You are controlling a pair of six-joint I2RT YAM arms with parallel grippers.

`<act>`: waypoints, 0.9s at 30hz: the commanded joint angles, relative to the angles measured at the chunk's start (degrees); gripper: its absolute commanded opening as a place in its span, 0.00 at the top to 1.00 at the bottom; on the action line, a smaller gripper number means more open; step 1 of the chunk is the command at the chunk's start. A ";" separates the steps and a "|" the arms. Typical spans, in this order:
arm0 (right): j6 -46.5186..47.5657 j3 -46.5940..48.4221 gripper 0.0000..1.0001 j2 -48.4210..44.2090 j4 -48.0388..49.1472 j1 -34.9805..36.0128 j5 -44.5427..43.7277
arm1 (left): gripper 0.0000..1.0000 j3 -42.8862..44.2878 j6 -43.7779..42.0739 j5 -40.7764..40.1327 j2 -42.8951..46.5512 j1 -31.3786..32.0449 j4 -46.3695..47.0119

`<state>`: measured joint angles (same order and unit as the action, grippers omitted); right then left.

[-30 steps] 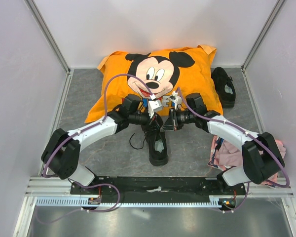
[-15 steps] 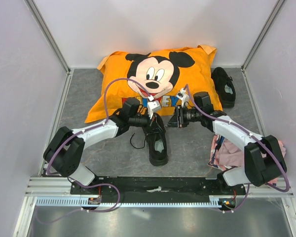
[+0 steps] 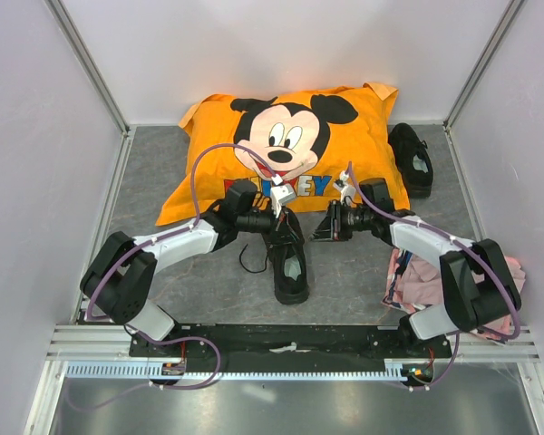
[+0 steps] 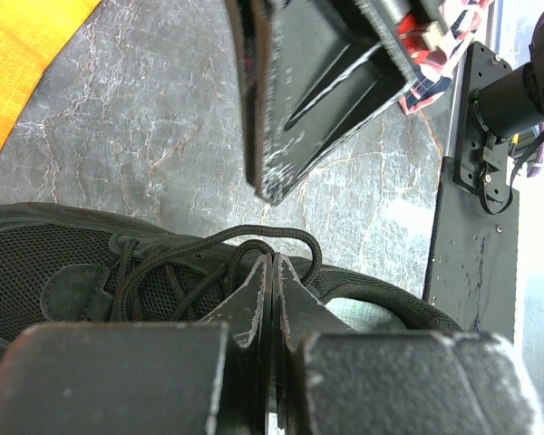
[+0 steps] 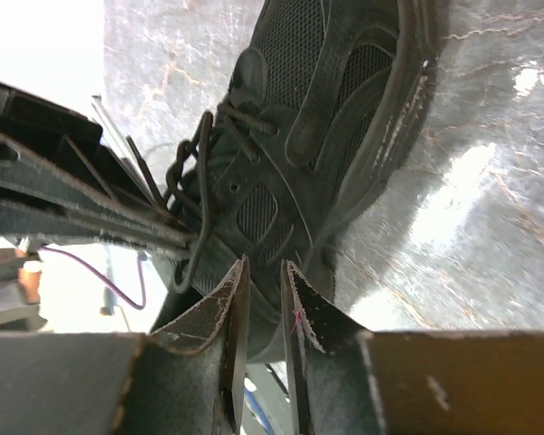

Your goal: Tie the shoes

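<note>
One black shoe lies on the grey floor in front of the pillow, toe towards the pillow. It fills the left wrist view and the right wrist view. My left gripper sits over its lacing, shut, with a loop of black lace arching round the tips. My right gripper is to the right of the shoe, apart from it, its jaws a narrow gap apart and empty. The other black shoe lies at the far right beside the pillow.
An orange Mickey Mouse pillow lies behind the shoe. A pink cloth is bunched by the right arm's base. Pale walls close in the left, the right and the back. A black base rail runs along the near edge.
My right gripper has drawn back to the right, away from the shoe's lacing. My left gripper has stayed over the shoe.
</note>
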<state>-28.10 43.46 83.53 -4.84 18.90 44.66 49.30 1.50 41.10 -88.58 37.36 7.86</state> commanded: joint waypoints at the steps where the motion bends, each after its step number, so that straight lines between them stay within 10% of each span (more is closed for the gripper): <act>1: -6.96 -0.83 0.71 2.95 8.69 0.18 4.81 | 0.98 -0.08 0.53 1.70 -0.98 0.08 0.58; 27: -22.00 -3.38 0.65 8.32 23.73 1.23 10.44 | 0.99 0.27 -0.36 2.32 -1.34 0.08 -0.21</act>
<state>-48.45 40.53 90.85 15.92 19.77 53.67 49.30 1.48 41.21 -89.25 37.34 7.86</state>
